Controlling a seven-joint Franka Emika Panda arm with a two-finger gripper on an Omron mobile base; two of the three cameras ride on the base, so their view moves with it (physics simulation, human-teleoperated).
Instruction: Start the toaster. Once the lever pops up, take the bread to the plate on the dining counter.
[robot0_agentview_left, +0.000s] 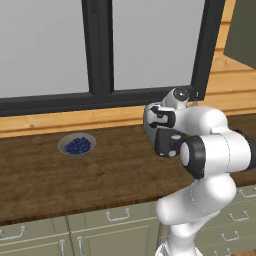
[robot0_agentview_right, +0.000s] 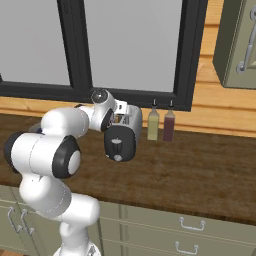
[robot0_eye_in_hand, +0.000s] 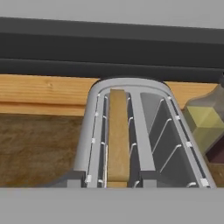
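Gripper sits directly above the rounded silver-white toaster; whether its fingers are apart or together cannot be told. The tan-brown bread slice stands on edge in the left slot; the right slot is vacant. Two bottles, one pale and one dark, stand just beside the toaster. Open dark wood worktop lies in front.

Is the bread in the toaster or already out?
In. The bread stands on edge inside one slot of the toaster, its top edge showing; the other slot holds only wire guides.
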